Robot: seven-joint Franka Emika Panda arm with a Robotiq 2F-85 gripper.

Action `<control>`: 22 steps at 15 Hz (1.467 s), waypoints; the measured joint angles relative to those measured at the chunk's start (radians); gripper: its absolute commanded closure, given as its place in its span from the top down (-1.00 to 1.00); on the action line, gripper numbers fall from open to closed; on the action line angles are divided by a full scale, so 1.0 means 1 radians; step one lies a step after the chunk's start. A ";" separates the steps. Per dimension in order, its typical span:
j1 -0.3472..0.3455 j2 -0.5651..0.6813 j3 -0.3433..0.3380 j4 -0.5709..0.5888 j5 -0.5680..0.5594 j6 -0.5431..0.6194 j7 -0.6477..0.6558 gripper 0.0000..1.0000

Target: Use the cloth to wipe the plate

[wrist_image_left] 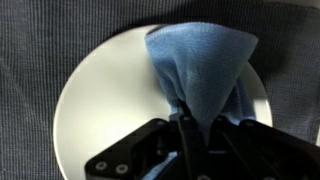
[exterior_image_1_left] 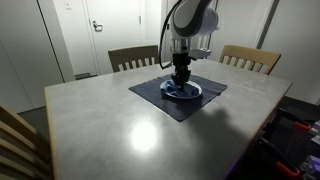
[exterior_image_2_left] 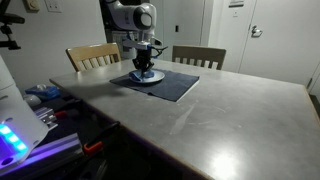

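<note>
In the wrist view the round white plate fills most of the picture, lying on a dark grey-blue placemat. The blue cloth hangs bunched from my gripper, which is shut on its top, and its lower folds spread over the right half of the plate. In both exterior views the gripper points straight down over the plate, with the cloth pressed beneath it.
The placemat lies on a large grey table. Wooden chairs stand at the far side. Equipment with cables sits beside the table.
</note>
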 measured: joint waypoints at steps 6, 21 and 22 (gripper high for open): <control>0.059 0.000 -0.096 0.005 -0.020 -0.018 0.266 -0.95; 0.198 0.025 -0.243 -0.005 -0.226 0.195 0.554 -0.95; 0.196 0.025 -0.233 -0.004 -0.225 0.202 0.521 -0.95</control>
